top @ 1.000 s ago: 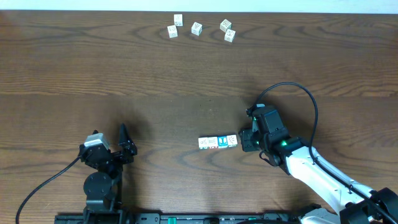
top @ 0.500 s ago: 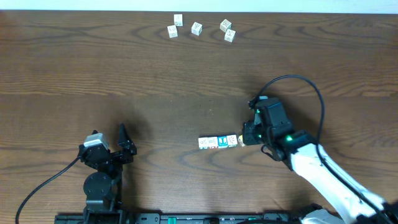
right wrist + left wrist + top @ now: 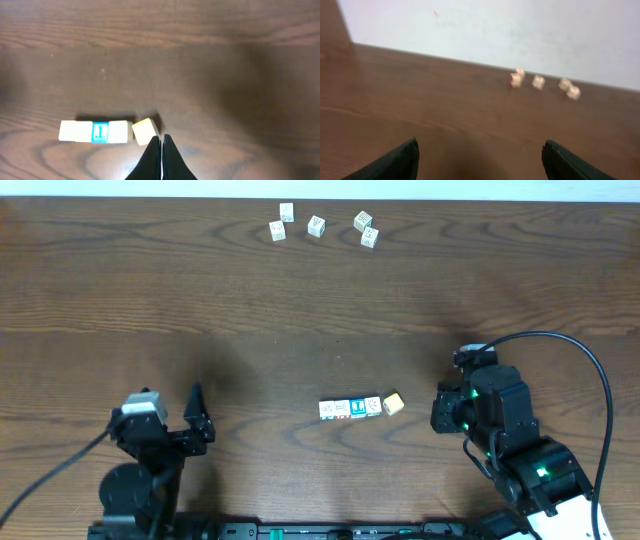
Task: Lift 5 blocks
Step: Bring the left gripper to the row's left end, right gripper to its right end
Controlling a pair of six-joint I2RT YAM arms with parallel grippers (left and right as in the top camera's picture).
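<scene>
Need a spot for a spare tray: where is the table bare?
Bare wood lies between the far cubes and the row of blocks, and between the left gripper and that row. Crowded: around the skewed block near the right gripper.

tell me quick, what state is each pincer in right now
Left pincer: open, holding nothing.
Right pincer: shut, holding nothing, tips just beside the yellowish block.

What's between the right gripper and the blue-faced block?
Next to the blue-faced block: one pale cube, then the skewed yellowish cube, then bare wood up to the right gripper. Overhead shows it.
</scene>
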